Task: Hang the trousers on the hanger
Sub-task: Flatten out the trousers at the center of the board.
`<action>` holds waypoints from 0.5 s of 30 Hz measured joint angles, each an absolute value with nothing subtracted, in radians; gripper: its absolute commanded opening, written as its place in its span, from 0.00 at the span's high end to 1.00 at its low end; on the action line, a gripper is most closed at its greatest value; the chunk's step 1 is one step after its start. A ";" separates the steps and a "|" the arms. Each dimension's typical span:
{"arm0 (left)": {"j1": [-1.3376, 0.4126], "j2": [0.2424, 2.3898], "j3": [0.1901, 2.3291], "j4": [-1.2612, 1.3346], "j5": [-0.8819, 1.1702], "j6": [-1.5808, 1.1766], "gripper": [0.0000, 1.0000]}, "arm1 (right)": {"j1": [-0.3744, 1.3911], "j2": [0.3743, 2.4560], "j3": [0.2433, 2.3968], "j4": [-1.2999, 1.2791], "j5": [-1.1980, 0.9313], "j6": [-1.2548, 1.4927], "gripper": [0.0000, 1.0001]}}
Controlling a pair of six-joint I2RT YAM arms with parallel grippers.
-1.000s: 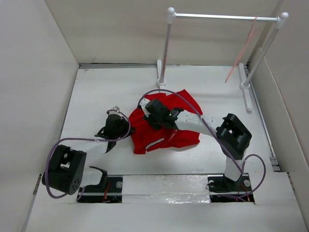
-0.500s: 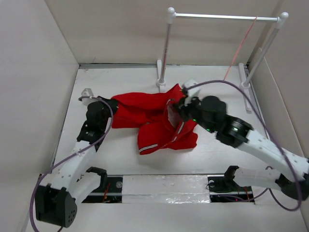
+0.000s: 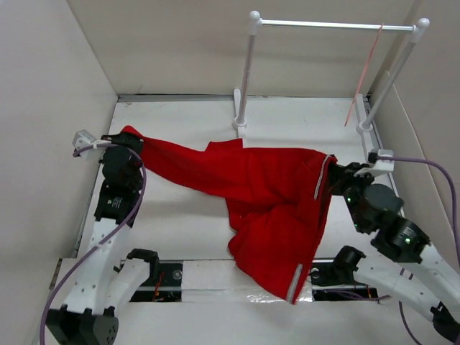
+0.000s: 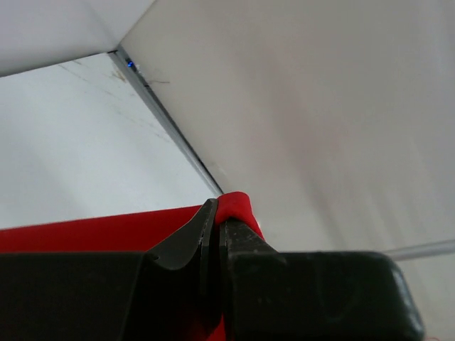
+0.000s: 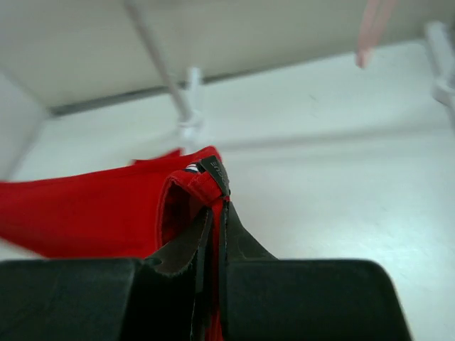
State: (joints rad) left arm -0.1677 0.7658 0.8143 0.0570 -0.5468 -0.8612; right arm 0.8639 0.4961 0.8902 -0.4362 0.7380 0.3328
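The red trousers (image 3: 266,194) are stretched out above the table between my two grippers, one leg hanging down over the near edge. My left gripper (image 3: 128,136) is shut on one end of the cloth (image 4: 234,206) at the far left. My right gripper (image 3: 332,175) is shut on the striped waistband edge (image 5: 202,181) at the right. The pale pink hanger (image 3: 363,75) hangs from the right end of the silver bar, and its blurred lower tip shows in the right wrist view (image 5: 370,32).
The white-posted rack (image 3: 248,65) with its silver bar (image 3: 330,25) stands at the back of the table. White walls close in the left, back and right sides. The arm bases (image 3: 144,269) sit at the near edge.
Both grippers have pulled apart with the trousers, left arm to the far left, right arm to the right. The bunched cloth has been lifted and spread wide, one leg now hanging down.
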 measured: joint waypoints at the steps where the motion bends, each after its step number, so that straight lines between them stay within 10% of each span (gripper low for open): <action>1: -0.168 0.797 0.821 0.063 -0.557 -0.863 1.00 | 0.826 0.506 0.848 -0.438 0.761 0.347 1.00; 12: -0.168 1.365 1.121 0.059 -0.598 -0.772 1.00 | 0.038 0.785 0.603 -0.208 0.550 0.426 1.00; 15: -0.168 1.532 1.343 0.025 -0.608 -0.673 0.73 | -0.091 0.917 0.632 -0.135 0.467 0.453 1.00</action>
State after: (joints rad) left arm -0.1680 1.5318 1.3430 0.0246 -0.6083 -0.6731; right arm -0.0910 0.9173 0.6323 -0.1349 0.4667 0.4534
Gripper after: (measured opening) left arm 0.113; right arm 0.054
